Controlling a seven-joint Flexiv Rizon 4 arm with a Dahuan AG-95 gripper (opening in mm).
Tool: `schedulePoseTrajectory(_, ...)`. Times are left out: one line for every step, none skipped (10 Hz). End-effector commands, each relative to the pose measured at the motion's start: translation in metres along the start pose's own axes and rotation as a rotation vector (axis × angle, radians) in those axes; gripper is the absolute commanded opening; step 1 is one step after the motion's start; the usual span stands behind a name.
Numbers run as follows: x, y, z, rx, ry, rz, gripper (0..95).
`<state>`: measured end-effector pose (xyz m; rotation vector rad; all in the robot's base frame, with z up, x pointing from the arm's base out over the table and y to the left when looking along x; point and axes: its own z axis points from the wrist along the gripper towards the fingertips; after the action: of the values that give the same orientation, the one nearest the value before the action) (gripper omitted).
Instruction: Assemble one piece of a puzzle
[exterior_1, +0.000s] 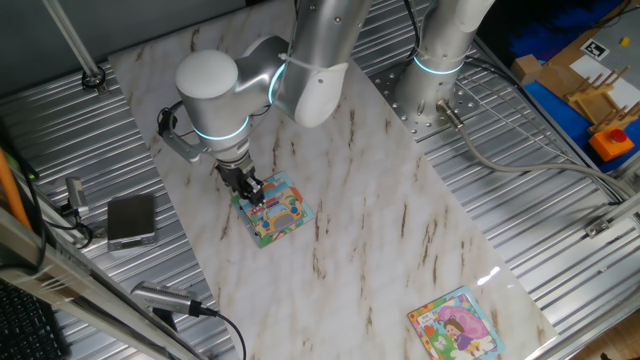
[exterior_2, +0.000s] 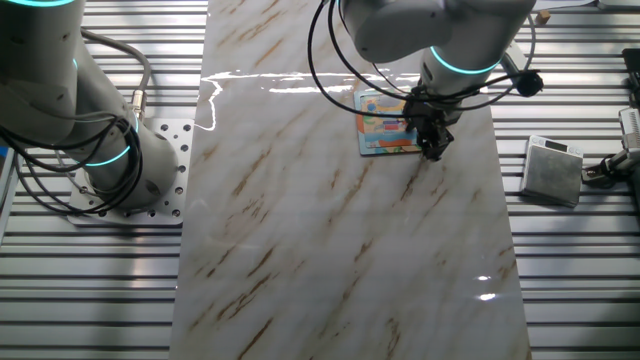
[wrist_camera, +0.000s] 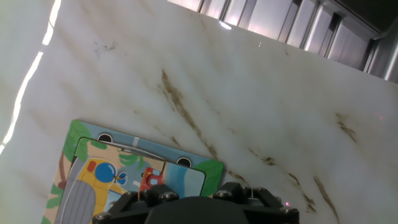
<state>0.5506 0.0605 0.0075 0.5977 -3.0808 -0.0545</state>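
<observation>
- One fixed view: gripper (exterior_1: 250, 188) sits left of frame centre, fingertips right down over the upper-left edge of the puzzle (exterior_1: 276, 212). Puzzle lies flat on the marble table (exterior_1: 400, 230), turned diamond-wise to the frame, so its edges run diagonal, not square to the picture. Claw is over the board's near corner, not its middle. The piece itself: can't make it out here, too small and the fingers cover that spot. Second puzzle w/ the pink-dressed girl (exterior_1: 455, 322) is far off at lower right, not the target.
- The other fixed view: gripper (exterior_2: 432, 142) at upper right of frame, tips at the right edge of the puzzle (exterior_2: 384, 128), board extending left from the claw. Fingers look close together, but can't tell if they're pinching the piece or bare. Grey box (exterior_2: 552, 170) sits well apart on the ribbed surface at right.
- Hand view: puzzle fills the lower left, its green border corner just beside the black gripper body at bottom centre. Fingertips visible, w/ a gap between them. Piece not visible.
- Judgement: the move turns on where the gap is relative to the tips; from these views the board lies mostly to one side of the claw, w/ the tips at its edge, so any seating is at the border, not the centre.
</observation>
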Motion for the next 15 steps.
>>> schedulePoseTrajectory(0.001, 0.0, -0.001, 0.002, 0.0, -0.002, 57.0)
schedulePoseTrajectory(0.001, 0.001, -0.003, 0.002, 0.001, -0.002, 57.0)
schedulePoseTrajectory(0.002, 0.002, -0.006, 0.0, 0.001, 0.001, 57.0)
schedulePoseTrajectory(0.002, 0.003, -0.009, -0.002, 0.001, 0.001, 57.0)
schedulePoseTrajectory(0.0, 0.004, -0.009, -0.004, 0.001, 0.003, 57.0)
schedulePoseTrajectory(-0.002, 0.006, -0.01, -0.005, 0.001, 0.005, 57.0)
schedulePoseTrajectory(-0.005, 0.009, -0.009, -0.005, 0.001, 0.009, 57.0)
schedulePoseTrajectory(-0.01, 0.013, -0.009, -0.005, 0.002, 0.015, 57.0)
schedulePoseTrajectory(-0.013, 0.015, -0.008, -0.005, 0.002, 0.018, 57.0)
schedulePoseTrajectory(-0.015, 0.018, -0.008, -0.005, 0.002, 0.019, 57.0)
schedulePoseTrajectory(-0.015, 0.018, -0.008, -0.005, 0.003, 0.019, 57.0)
schedulePoseTrajectory(-0.015, 0.019, -0.008, -0.005, 0.002, 0.018, 57.0)
schedulePoseTrajectory(-0.014, 0.019, -0.007, -0.005, 0.001, 0.017, 57.0)
schedulePoseTrajectory(-0.012, 0.02, -0.004, -0.003, 0.0, 0.018, 57.0)
schedulePoseTrajectory(-0.012, 0.022, -0.001, -0.002, -0.003, 0.019, 57.0)
